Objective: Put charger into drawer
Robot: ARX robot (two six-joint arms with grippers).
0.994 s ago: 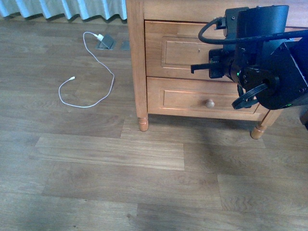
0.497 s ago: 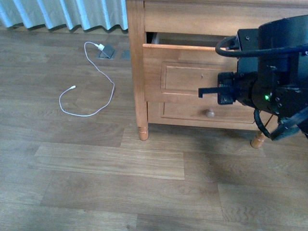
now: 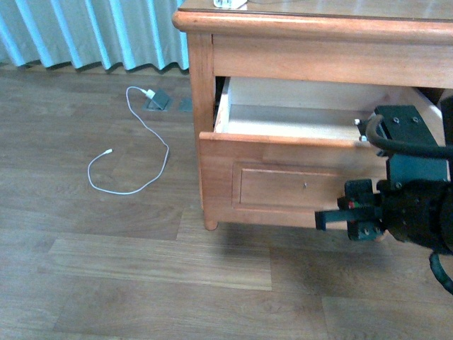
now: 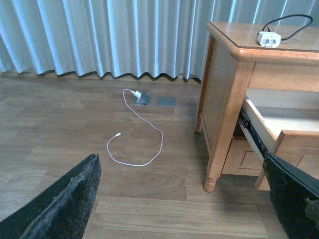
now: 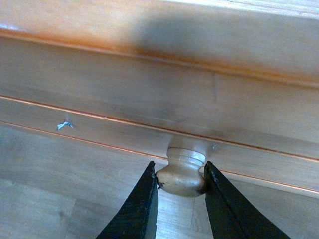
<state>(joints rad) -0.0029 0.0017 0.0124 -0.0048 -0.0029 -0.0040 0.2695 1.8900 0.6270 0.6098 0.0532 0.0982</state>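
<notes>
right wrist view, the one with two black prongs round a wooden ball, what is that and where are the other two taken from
It is a robot with two arms, each ending in a two-fingered gripper with a camera at the wrist. In the right wrist view the right gripper is shut on the round knob of the drawer, which stands pulled open. The front view comes from the robot's body: the black bulk there is the right arm. The left wrist view looks past the left gripper, open and holding nothing, its dark fingers wide apart. On top of the nightstand lies the charger, white with a black cable. A white cable lies on the floor.
</notes>
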